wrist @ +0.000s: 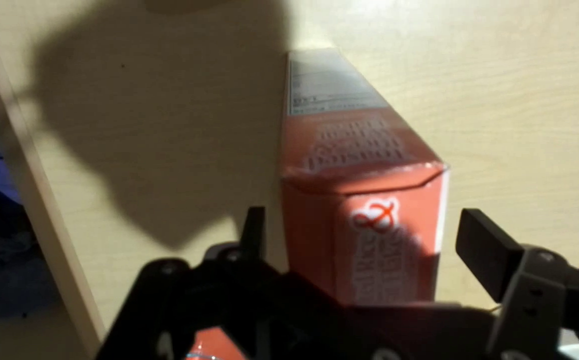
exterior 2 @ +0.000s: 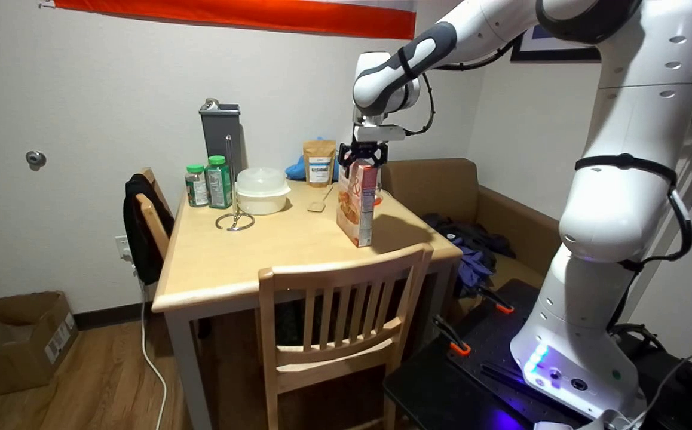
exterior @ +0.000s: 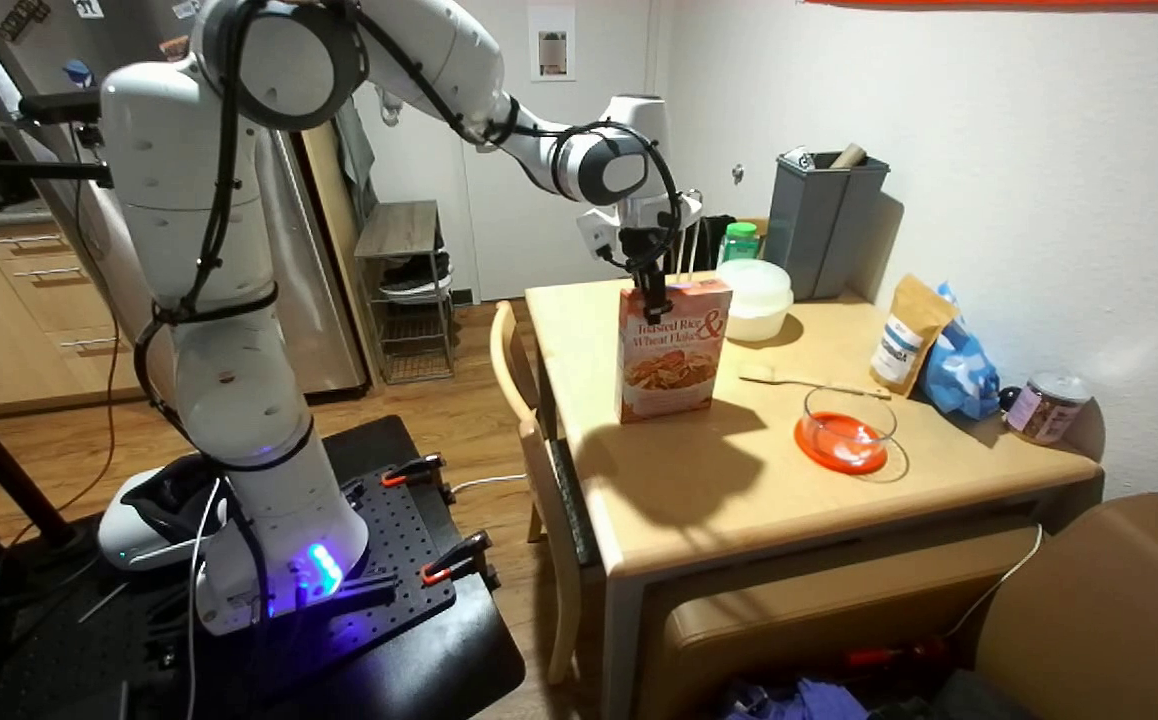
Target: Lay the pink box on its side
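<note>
Nearest in the wrist view, the end effector (wrist: 362, 242) straddles the top of the pink box (exterior: 674, 365), its fingers (wrist: 487, 255) set wide and holding nothing: one is beside each broad face, with a gap showing on either side. The box stands upright on the desk (exterior: 679, 500), near the edge where the chair (exterior 2: 339, 348) is. Judging by this, the step in hand is the grasp, and the laying down is not yet done.

The fingers look well lined up across the thin way of the box, so they should draw in evenly and only firmly enough to pinch; the box will likely dent under a hard squeeze. They reach only a little below the top, so the box may swing once it leaves the desk; a slightly deeper grip would probably steady it, though the room above the box is hard to judge. After that, a small lift, a slow tilt and a low release seem best. Tipping should head away from the edge by the chair and stop short of the glass bowl (exterior: 851, 420) with red beneath it.
</note>
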You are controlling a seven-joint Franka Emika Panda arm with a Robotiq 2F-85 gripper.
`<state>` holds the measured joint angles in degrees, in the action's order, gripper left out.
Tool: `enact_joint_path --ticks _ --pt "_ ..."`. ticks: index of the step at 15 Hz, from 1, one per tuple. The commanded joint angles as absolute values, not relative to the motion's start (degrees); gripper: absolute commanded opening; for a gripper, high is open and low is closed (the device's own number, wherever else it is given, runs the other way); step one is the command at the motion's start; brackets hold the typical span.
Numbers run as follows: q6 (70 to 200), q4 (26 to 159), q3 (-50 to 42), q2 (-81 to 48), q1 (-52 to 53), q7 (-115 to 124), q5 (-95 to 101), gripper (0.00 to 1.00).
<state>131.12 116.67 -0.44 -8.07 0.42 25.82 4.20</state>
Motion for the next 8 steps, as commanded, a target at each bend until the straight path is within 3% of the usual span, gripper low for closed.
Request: enact_joint_path --ticks 1,6,8 --pt "131.4 115.6 -1.4 -9.8 0.3 24.1 2.4 0.68" --pt "132.6 116.1 -2.7 -7.9 0.7 26.2 5.5 0.29" --pt "133.4 116.5 -3.2 -6.8 1.0 27.2 7.2 0.23"
